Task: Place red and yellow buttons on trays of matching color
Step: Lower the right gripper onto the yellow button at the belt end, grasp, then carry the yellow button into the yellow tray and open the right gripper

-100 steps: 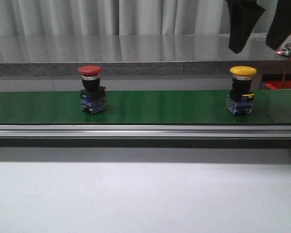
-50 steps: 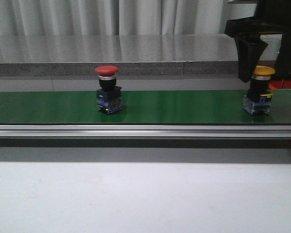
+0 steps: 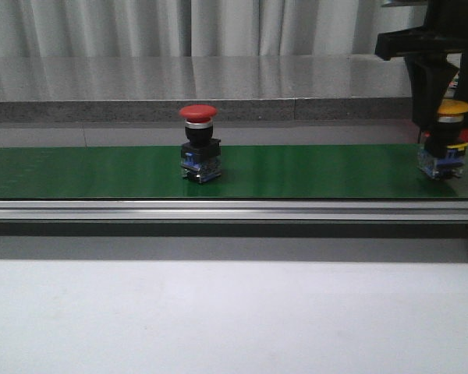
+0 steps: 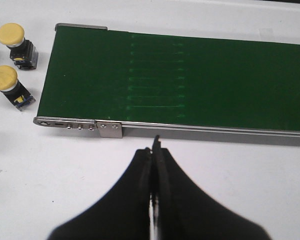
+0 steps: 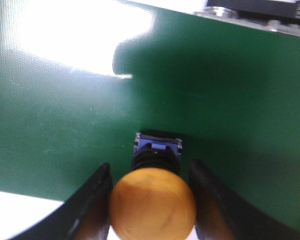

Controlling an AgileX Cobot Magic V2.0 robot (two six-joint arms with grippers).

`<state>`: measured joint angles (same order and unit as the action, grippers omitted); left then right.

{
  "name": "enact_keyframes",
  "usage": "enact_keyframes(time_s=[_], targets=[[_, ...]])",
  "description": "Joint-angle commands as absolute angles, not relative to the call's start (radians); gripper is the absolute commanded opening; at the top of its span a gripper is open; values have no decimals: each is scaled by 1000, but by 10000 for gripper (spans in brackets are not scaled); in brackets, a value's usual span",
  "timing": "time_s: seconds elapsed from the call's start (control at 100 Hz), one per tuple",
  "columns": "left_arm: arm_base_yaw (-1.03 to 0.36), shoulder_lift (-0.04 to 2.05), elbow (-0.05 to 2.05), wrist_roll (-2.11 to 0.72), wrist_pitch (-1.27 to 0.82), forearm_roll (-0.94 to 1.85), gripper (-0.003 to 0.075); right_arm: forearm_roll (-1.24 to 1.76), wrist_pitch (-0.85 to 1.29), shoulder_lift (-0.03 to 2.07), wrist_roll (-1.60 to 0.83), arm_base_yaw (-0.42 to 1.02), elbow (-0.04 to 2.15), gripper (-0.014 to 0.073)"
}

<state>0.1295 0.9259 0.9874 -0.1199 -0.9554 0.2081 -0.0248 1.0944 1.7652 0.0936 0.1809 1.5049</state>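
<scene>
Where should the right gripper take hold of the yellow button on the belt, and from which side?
Come straight down from above and close on the yellow button at its domed cap or the black collar beneath. It stands upright on the green belt, and the right gripper has a finger either side of the cap.

The green belt (image 3: pixel 101 171) lies bare on both sides of the red button (image 3: pixel 199 144), which stands alone mid-belt with open air above it. At the belt's right end the right gripper (image 5: pixel 151 192) straddles the yellow button (image 3: pixel 452 109), its fingers (image 5: pixel 92 200) crowding both sides of the cap.
</scene>
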Motion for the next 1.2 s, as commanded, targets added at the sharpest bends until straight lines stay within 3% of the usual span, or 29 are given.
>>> enact_keyframes(time_s=[0.0,0.29,0.71,1.19], targets=[[124,917,1011,-120,-900,228,-19,-60,1120,1670,115,153,1536,178],[124,917,1011,-120,-900,228,-19,-63,1160,1532,115,-9,1440,178],[124,917,1011,-120,-900,228,-19,-82,1044,1464,63,-302,1256,178],[124,917,1011,-120,-900,228,-19,19,849,1607,9,-370,1210,178]])
